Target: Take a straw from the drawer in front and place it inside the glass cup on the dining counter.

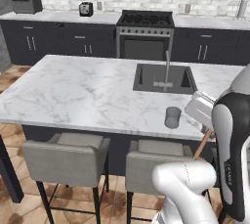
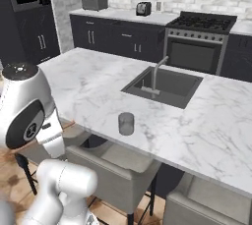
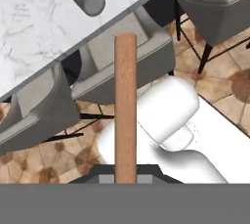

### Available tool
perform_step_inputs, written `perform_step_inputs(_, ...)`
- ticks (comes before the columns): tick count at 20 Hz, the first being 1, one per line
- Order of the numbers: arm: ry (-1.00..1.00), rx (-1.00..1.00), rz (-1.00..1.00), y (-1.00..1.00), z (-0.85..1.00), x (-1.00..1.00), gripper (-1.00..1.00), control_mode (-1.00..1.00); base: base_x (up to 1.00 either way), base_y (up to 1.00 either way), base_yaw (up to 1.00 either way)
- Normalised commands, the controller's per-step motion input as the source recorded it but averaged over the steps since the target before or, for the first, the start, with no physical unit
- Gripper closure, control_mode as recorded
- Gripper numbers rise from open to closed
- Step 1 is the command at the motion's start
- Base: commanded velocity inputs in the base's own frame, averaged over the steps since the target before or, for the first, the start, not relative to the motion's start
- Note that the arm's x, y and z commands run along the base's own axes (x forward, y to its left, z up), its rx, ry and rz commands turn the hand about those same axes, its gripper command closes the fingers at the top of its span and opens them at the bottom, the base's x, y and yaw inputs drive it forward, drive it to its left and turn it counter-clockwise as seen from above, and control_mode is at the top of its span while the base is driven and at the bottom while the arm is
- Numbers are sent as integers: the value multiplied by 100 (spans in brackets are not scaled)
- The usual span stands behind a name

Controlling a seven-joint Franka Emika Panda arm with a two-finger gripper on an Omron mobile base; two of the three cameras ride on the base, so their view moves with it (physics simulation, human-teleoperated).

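The orange-brown straw [image 3: 125, 105] stood clamped in my gripper [image 3: 125, 178], over the stools; the grey glass cup [image 1: 172, 117] sat upright near the marble counter's [image 1: 78, 91] edge.

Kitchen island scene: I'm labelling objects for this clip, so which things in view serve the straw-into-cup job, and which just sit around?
Job:
- straw, held in the shut tool
- glass cup
- dining counter, where the cup stands near the front edge

Just around:
- sink and faucet
- stools
- stove
- toaster

No readable text, label or number shows on anything here
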Motion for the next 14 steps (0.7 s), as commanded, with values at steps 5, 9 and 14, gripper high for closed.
perform_step_inputs(5,10,17,7,-1,74,51,100,-100,0,0,0)
perform_step_inputs(9,10,13,5,-11,62,69,100,-100,0,0,0)
perform_step_inputs(14,-2,6,13,-26,26,77,100,-100,0,0,0)
